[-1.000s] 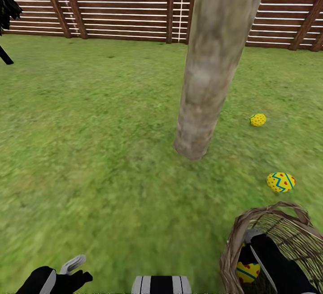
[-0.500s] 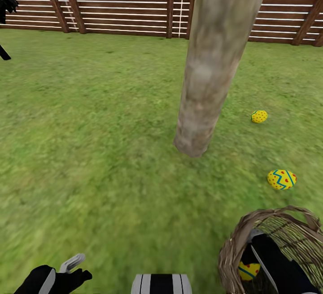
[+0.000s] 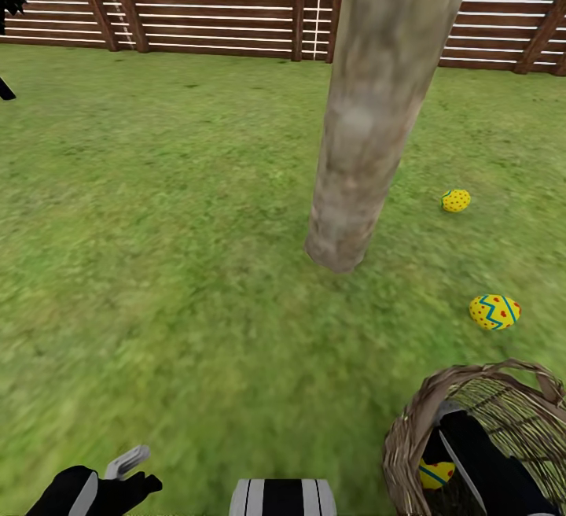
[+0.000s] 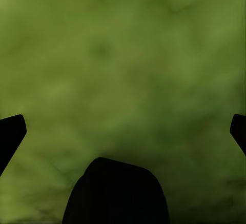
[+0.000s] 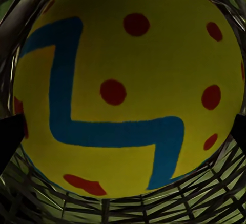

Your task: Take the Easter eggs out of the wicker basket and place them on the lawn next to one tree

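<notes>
Green lawn (image 3: 173, 248) runs out to the slatted fence (image 3: 212, 5) in the head view, two Easter eggs (image 3: 494, 311) already lying right of the tree (image 3: 362, 146) trunk, while the right pincer (image 3: 440, 453) reaches down into the wicker basket (image 3: 409, 437) at near right toward the last egg (image 3: 435, 473). Left wrist view: the left pincer (image 4: 123, 131) hangs wide open over bare grass. Right wrist view: the egg (image 5: 128, 85) looms between spread fingertips (image 5: 10, 137), not yet gripped, and a round shell could squirt sideways, or the fingers might snag the weave and tip the basket.
</notes>
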Motion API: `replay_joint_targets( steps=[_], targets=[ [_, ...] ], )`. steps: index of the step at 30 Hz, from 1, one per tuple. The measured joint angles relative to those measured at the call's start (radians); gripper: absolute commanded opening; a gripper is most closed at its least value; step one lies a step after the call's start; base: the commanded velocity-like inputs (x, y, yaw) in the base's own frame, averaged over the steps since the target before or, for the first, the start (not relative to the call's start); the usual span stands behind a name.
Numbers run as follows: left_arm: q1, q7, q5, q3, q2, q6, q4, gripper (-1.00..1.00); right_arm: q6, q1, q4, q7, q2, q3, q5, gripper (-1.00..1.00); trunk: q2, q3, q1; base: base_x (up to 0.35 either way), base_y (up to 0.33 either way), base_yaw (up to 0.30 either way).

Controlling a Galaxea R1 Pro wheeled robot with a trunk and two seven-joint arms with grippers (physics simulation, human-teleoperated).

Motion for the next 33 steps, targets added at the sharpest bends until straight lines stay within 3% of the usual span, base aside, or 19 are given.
replay_joint_targets(
  steps=[6,7,33],
  targets=[
    [0.000,0.000,-0.001,0.002,-0.001,0.000,0.001,1.00,0.000,0.000,0.000,0.000,0.002,0.000,0.006,1.00,0.000,0.000,0.000,0.000,0.000,0.000],
    [0.000,0.000,-0.001,0.002,-0.001,0.000,0.001,1.00,0.000,0.000,0.000,0.000,0.003,0.000,0.007,-1.00,0.000,0.000,0.000,0.000,0.000,0.000],
    [0.000,0.001,-0.001,0.001,-0.001,0.000,0.008,1.00,-0.012,0.000,0.001,0.000,0.000,0.000,0.000,-1.00,0.000,0.000,0.000,0.000,0.000,0.000]
  ],
)
